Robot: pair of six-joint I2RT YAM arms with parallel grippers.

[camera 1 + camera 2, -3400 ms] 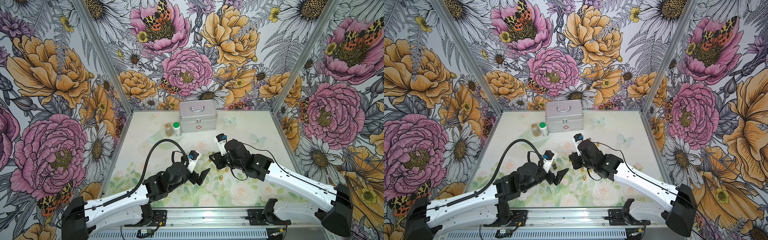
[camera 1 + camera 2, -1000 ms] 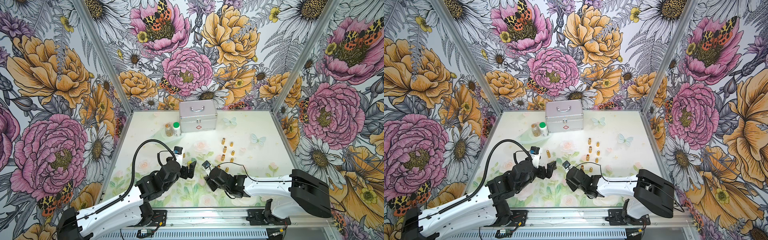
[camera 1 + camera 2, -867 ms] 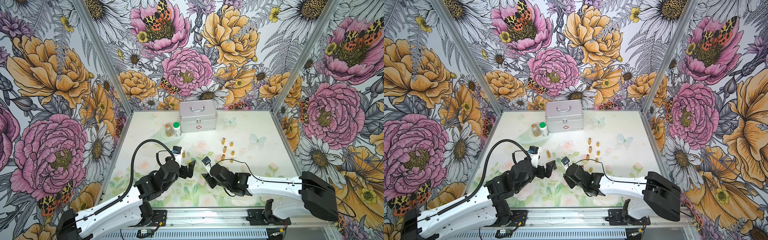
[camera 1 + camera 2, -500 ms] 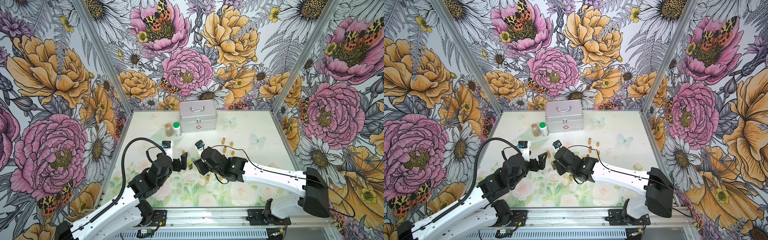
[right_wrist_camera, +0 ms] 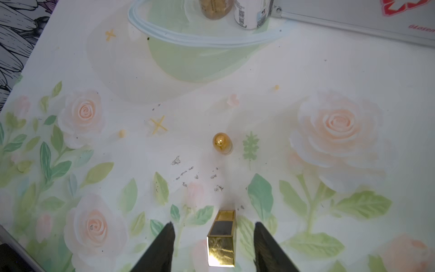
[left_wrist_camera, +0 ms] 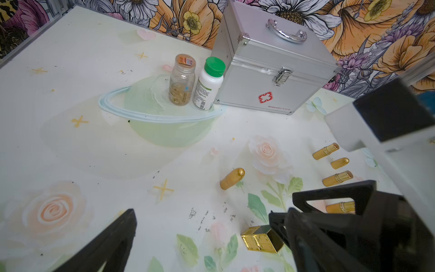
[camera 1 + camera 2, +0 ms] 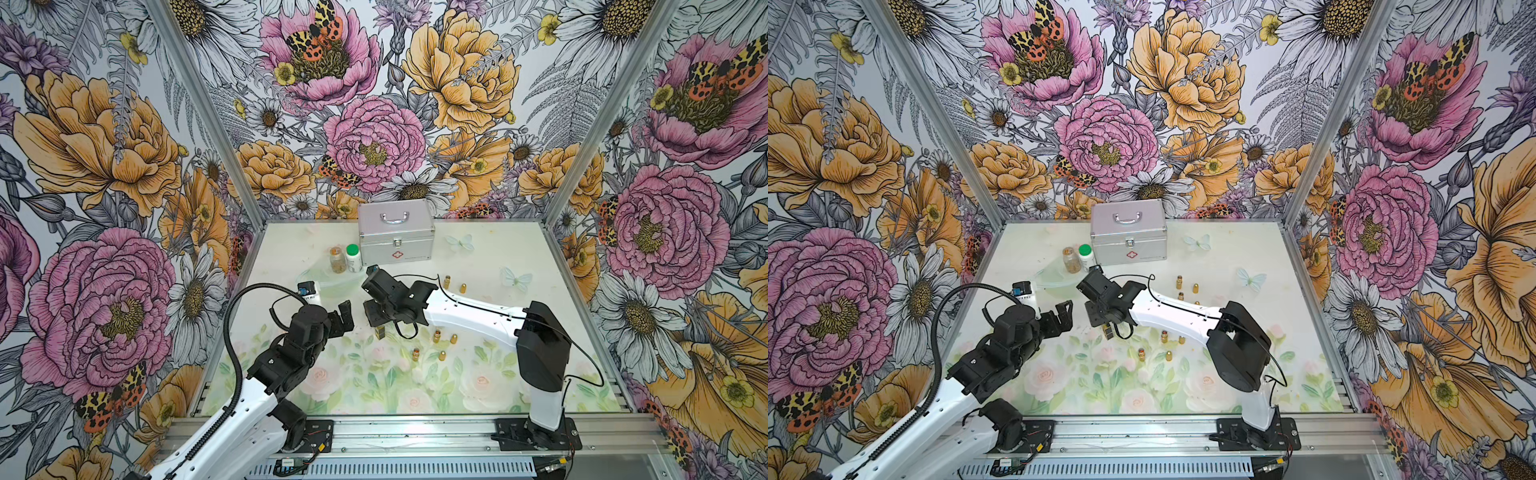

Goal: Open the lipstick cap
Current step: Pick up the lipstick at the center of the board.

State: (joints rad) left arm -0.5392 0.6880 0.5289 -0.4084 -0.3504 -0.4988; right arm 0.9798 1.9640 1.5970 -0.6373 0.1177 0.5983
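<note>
The lipstick [image 5: 222, 237] is a square gold tube with a black band, standing upright on the table with its cap on. It shows in both top views [image 7: 380, 332] [image 7: 1108, 331]. My right gripper [image 5: 213, 225] hangs over it, open. One finger stands on each side of the tube, with a gap to it on both sides. My left gripper [image 6: 202, 216] is open wide and empty, just left of the lipstick [image 6: 261, 239]. In both top views the left gripper [image 7: 345, 318] [image 7: 1064, 316] faces the right gripper [image 7: 376, 322] [image 7: 1102, 320].
A silver first-aid case [image 7: 396, 237] stands at the back, with a clear jar [image 7: 337, 259] and a green-capped white bottle [image 7: 353, 257] beside it. Several small gold bullet-shaped tubes [image 7: 436, 336] stand right of the lipstick, and one [image 5: 222, 143] stands just beyond it.
Both arms have swung from the front of the table toward the back left. The right jaws have widened around the standing lipstick. The left jaws stay wide open.
</note>
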